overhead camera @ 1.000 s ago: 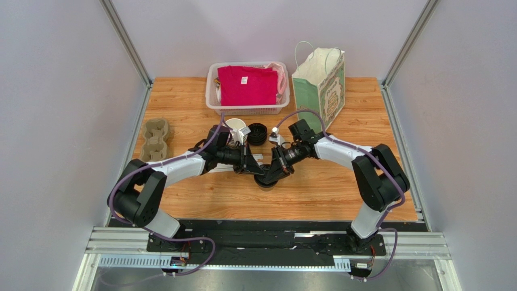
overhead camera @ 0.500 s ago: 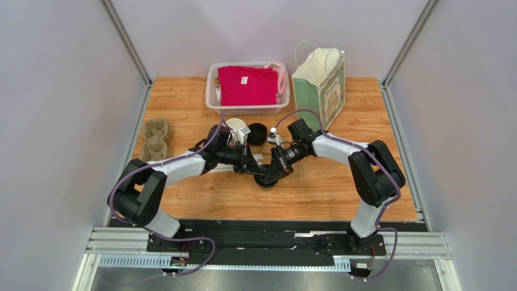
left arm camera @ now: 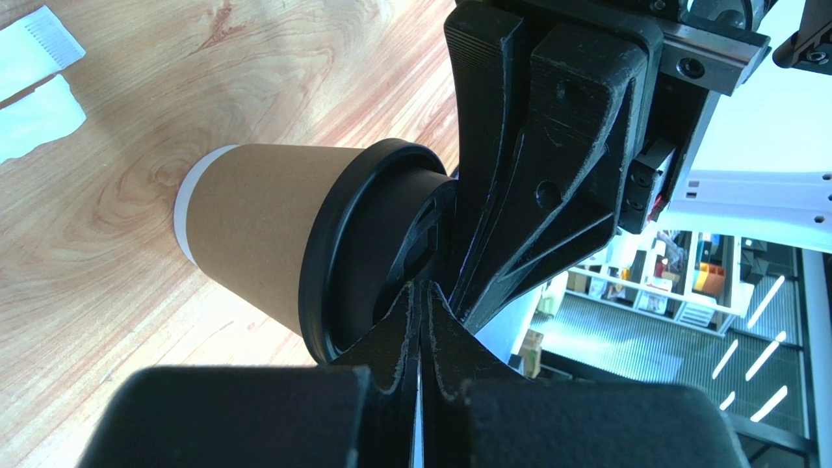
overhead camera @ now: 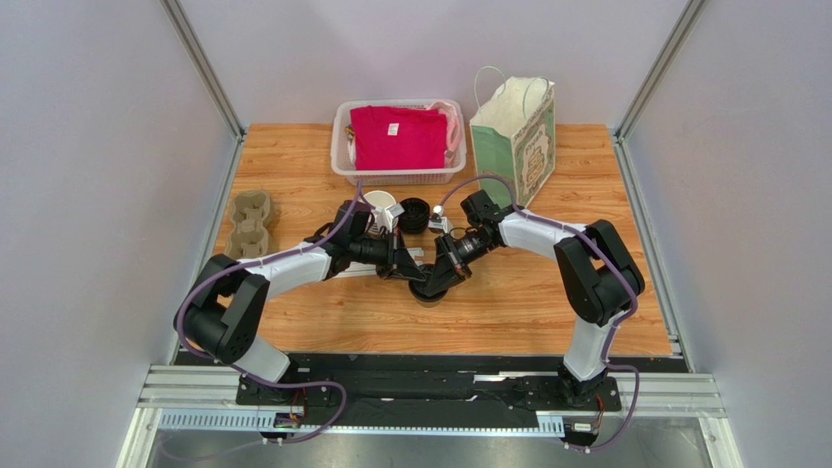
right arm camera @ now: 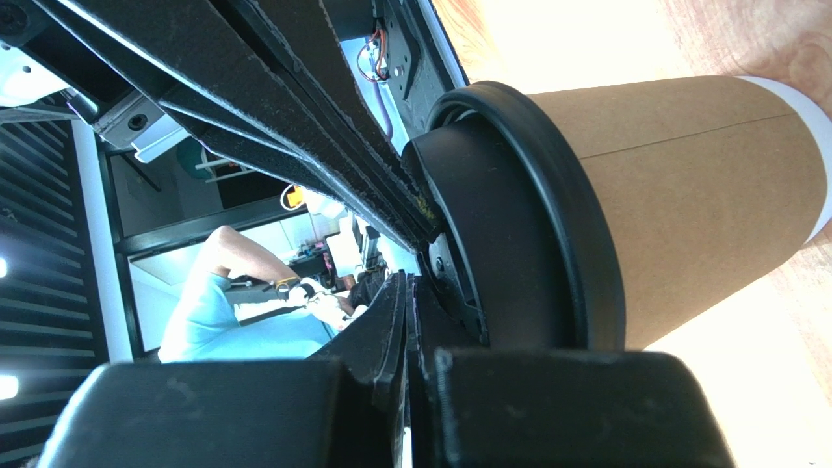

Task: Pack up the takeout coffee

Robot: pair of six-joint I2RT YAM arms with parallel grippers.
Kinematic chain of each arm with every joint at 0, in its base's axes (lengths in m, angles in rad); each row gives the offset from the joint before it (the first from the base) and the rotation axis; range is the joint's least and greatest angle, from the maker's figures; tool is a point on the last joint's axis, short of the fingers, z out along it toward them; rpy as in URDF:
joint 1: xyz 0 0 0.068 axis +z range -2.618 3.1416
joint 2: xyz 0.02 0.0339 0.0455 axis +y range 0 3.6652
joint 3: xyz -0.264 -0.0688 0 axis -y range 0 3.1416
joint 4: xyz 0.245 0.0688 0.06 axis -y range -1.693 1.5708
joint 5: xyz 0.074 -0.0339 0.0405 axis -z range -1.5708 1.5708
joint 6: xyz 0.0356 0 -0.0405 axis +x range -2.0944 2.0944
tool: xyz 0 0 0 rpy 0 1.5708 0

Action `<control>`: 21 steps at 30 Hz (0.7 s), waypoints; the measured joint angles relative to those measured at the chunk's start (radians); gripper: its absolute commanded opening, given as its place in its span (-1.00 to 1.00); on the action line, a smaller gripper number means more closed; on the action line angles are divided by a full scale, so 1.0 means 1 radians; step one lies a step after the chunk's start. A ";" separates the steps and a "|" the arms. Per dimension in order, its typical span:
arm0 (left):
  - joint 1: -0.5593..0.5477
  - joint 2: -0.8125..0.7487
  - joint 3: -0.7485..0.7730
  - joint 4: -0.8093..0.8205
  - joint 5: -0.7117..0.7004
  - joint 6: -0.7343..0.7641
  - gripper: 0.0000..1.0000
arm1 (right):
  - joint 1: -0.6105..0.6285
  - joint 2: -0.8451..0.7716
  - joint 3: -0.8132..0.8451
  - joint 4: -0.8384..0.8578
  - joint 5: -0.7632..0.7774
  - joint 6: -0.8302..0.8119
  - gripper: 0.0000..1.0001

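The takeout coffee is a tan paper cup (left arm camera: 249,219) with a black lid (left arm camera: 356,253), standing on the table in the middle. In the top view only a dark edge of it (overhead camera: 427,295) shows beneath the two grippers. My left gripper (left arm camera: 422,291) is shut with its closed tips against the lid top; in the top view the left gripper (overhead camera: 408,274) comes in from the left. My right gripper (right arm camera: 406,285) is also shut, its tips on the same lid (right arm camera: 532,224) above the cup (right arm camera: 693,185). In the top view the right gripper (overhead camera: 436,281) comes in from the right.
A stack of paper cups (overhead camera: 382,207) and spare black lids (overhead camera: 414,214) stand just behind the grippers. A white basket (overhead camera: 342,156) with red cloth and a green paper bag (overhead camera: 516,141) are at the back. A cardboard cup carrier (overhead camera: 249,224) lies at the left.
The right arm's elbow and forearm have shifted slightly left. Both grippers stay shut on top of the lid, and the cup has not moved.
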 measured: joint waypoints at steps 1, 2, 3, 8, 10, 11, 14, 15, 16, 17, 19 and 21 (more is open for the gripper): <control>0.000 0.000 0.000 0.000 0.000 0.000 -1.00 | 0.000 -0.001 0.000 0.000 0.000 -0.002 -0.96; 0.000 0.000 0.000 0.000 0.000 0.000 -1.00 | -0.003 -0.001 0.001 -0.002 0.000 -0.004 -0.96; 0.000 0.000 0.000 0.001 0.001 0.000 -1.00 | -0.004 -0.001 0.003 -0.005 -0.002 -0.006 -0.95; -0.006 -0.004 0.003 0.006 0.007 0.005 -1.00 | -0.004 -0.013 0.014 -0.031 0.004 -0.046 -0.83; -0.011 -0.015 0.005 0.002 -0.001 0.011 -1.00 | -0.004 -0.030 0.025 -0.056 0.031 -0.068 -0.78; -0.012 -0.024 0.006 -0.003 -0.003 0.015 -1.00 | -0.004 -0.037 0.032 -0.066 0.047 -0.077 -0.74; -0.014 -0.059 0.016 -0.020 -0.008 0.026 -0.99 | -0.004 -0.060 0.061 -0.089 0.093 -0.096 -0.73; -0.014 -0.073 0.023 -0.026 -0.010 0.027 -0.97 | -0.004 -0.068 0.074 -0.097 0.102 -0.098 -0.72; -0.014 -0.085 0.029 -0.030 -0.012 0.029 -0.94 | -0.004 -0.076 0.086 -0.102 0.110 -0.098 -0.72; -0.014 -0.101 0.038 -0.034 -0.016 0.034 -0.89 | -0.005 -0.085 0.098 -0.106 0.118 -0.098 -0.71; -0.014 -0.129 0.056 -0.055 -0.032 0.048 -0.82 | -0.010 -0.109 0.113 -0.111 0.138 -0.093 -0.62; -0.014 -0.159 0.076 -0.100 -0.061 0.069 -0.64 | -0.024 -0.135 0.124 -0.117 0.171 -0.087 -0.54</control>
